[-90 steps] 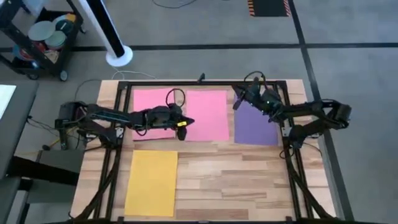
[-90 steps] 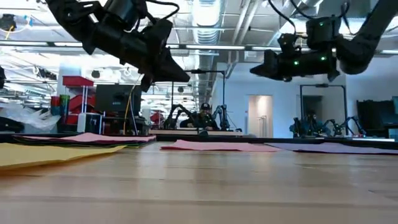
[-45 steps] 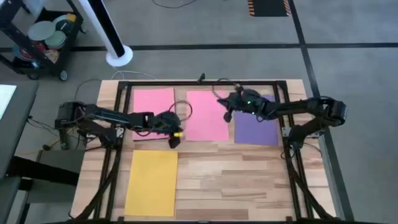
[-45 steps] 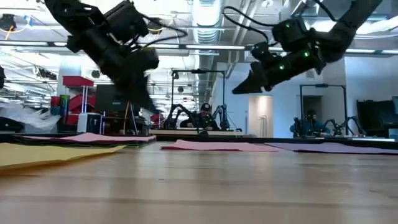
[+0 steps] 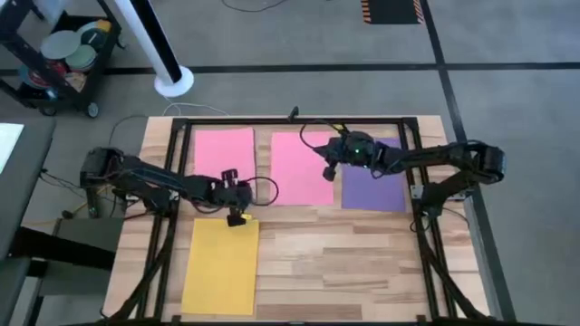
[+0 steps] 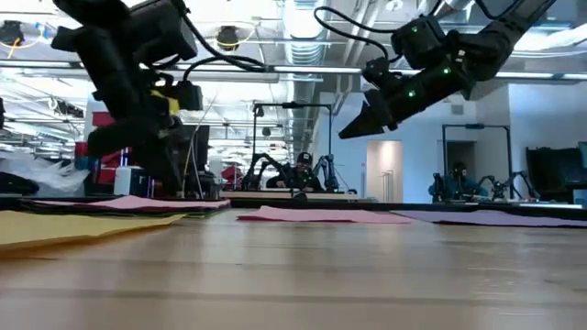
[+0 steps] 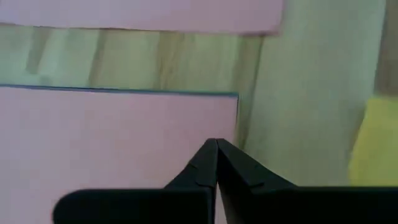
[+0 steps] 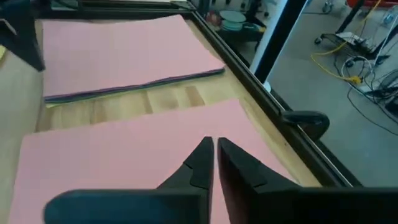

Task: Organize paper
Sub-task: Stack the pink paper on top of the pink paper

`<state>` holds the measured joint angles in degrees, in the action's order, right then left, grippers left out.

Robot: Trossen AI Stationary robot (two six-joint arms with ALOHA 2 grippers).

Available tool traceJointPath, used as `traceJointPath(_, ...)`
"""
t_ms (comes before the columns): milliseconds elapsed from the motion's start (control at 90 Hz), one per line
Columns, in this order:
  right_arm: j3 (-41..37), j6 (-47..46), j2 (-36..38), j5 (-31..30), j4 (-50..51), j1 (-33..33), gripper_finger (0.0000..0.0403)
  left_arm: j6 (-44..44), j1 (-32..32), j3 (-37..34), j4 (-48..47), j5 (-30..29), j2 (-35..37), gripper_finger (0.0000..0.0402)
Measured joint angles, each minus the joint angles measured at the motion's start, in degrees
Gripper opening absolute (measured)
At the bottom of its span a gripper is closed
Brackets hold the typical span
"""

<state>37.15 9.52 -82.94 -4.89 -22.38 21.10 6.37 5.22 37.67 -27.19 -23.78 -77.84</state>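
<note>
Moved since a second ago: the left gripper [image 5: 237, 217], shifted from the gap between the two pink sheets toward six o'clock, now poised at the top edge of the yellow sheet [image 5: 220, 266]; the right gripper [image 5: 329, 169], barely shifted, still held over the right edge of the middle pink sheet [image 5: 302, 167].

Jaws: both pairs are seen closed tip to tip in the wrist views, with nothing held.

Paper, on the table [image 5: 344, 263]: left pink sheet [image 5: 225, 161] at eleven o'clock, seemingly topping a thin stack, darker edges being shown beneath it in the right wrist view; middle pink sheet at twelve; purple sheet [image 5: 373, 186] at one o'clock, just beside it; yellow sheet at seven.

Handling, as judged: sheets are light, limp and slick on wood; a corner or free edge is best pressed and slid, or pinched once lifted. Creasing is the risk.

Room: bare planks are left open from four to six o'clock; the black frame [image 5: 299, 121] bounds the far edge, close behind the pink sheets.
</note>
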Motion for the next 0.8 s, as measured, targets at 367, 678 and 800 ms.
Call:
traceJointPath(367, 0.0, 0.2, 0.0, 0.0, 0.7, 0.3, 0.0059, 0.3, 0.0, 0.0, -2.1, 4.9, 0.0, 0.0096)
traceJointPath(678, 0.0, 0.2, 0.0, 0.0, 0.7, 2.0, 0.0059, 0.8, -0.1, -0.4, -3.2, 3.0, 0.0, 0.0103)
traceJointPath(800, 0.0, 0.4, 0.0, 0.0, 0.7, 2.2, 0.0059, 0.2, -0.7, -0.4, -3.1, 2.7, 0.0, 0.0103)
